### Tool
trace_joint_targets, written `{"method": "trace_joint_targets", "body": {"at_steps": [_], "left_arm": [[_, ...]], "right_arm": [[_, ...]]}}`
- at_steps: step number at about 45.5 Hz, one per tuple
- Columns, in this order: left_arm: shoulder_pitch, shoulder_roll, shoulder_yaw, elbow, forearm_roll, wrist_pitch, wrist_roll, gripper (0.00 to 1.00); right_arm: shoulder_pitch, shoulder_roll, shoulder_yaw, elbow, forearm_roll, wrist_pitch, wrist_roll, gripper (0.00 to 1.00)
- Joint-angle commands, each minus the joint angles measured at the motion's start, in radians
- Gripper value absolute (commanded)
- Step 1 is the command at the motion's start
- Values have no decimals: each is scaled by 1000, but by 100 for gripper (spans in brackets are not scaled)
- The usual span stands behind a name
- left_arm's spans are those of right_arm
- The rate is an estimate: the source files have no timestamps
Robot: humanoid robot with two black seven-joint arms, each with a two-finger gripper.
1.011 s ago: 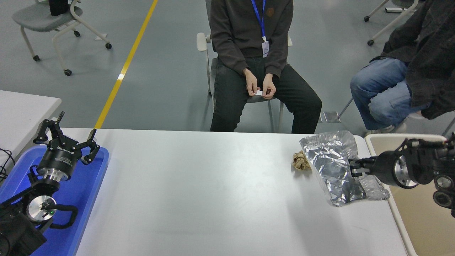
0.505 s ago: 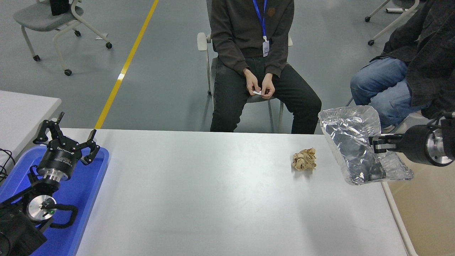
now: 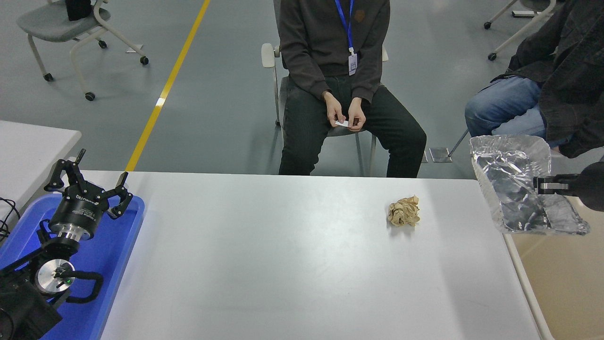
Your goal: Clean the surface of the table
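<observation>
The table surface (image 3: 283, 264) is a wide matte white-grey top. A crumpled brown paper ball (image 3: 404, 211) lies on it at the right. My right gripper (image 3: 540, 185) comes in from the right edge, shut on a crumpled silver foil bag (image 3: 514, 189), holding it in the air past the table's right edge, above a beige bin (image 3: 561, 283). My left gripper (image 3: 89, 182) is parked open over the blue tray (image 3: 118, 245) at the lower left.
A person sits on a chair (image 3: 330, 94) at the far side, hands in lap. A second person (image 3: 542, 94) sits at the upper right, close to the foil bag. A smaller white table (image 3: 28, 146) is at the left.
My right gripper lifted the foil bag off the table and carried it right, beyond the table's edge. The paper ball, once partly beside the bag, now lies alone. The left arm stayed still.
</observation>
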Motion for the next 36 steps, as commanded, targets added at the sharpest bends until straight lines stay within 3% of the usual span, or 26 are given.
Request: {"method": "trace_joint_targets", "body": {"at_steps": [1,11,36], "left_arm": [[0,0,0,0,0,0,0,100],[0,0,0,0,0,0,0,100],[0,0,0,0,0,0,0,100]], "right_arm": [[-110,22,4,-167,31,-52,76,0],[-220,109,5,-390,52,-106,150,0],[-504,557,-51,-1242,95,-159,432,0]]}}
